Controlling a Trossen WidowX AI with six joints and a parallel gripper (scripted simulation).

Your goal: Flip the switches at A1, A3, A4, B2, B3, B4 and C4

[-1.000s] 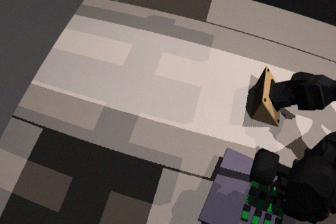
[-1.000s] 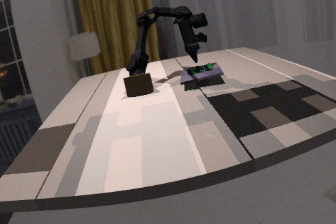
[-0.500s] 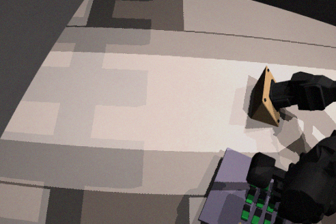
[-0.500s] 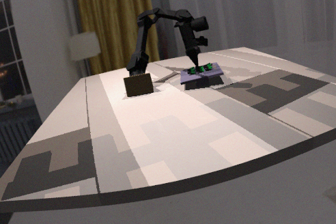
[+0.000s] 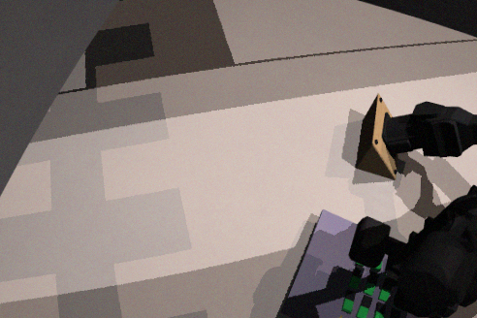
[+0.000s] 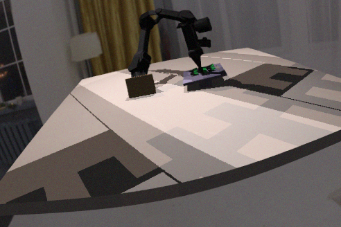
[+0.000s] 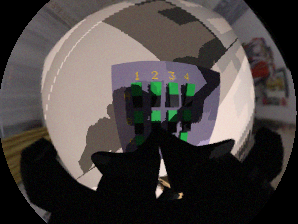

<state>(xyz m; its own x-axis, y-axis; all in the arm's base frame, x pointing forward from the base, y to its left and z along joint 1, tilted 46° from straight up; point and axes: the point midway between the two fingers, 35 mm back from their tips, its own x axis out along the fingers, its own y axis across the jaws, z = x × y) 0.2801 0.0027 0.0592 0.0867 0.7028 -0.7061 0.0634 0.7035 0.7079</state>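
Note:
The purple switch panel (image 5: 324, 241) (image 6: 189, 76) (image 7: 124, 82) lies on the table in front of the arm, with green and black rocker switches (image 5: 369, 291) (image 6: 202, 70) (image 7: 154, 115) in rows. The column numbers 1 to 4 are printed along its far edge in the wrist view. My gripper (image 5: 365, 270) (image 6: 200, 65) (image 7: 157, 129) is shut with nothing between the fingers. It points down, its tips close over the near middle of the switch grid. I cannot tell whether the tips touch a switch. The arm hides the panel's near rows in the top view.
The arm's tan base block (image 5: 375, 140) (image 6: 140, 86) stands on the table to the left of the panel in the exterior view. The table's curved front edge (image 6: 180, 187) is far from the panel. A yellow curtain (image 6: 111, 9) and a lamp (image 6: 84, 45) are behind the table.

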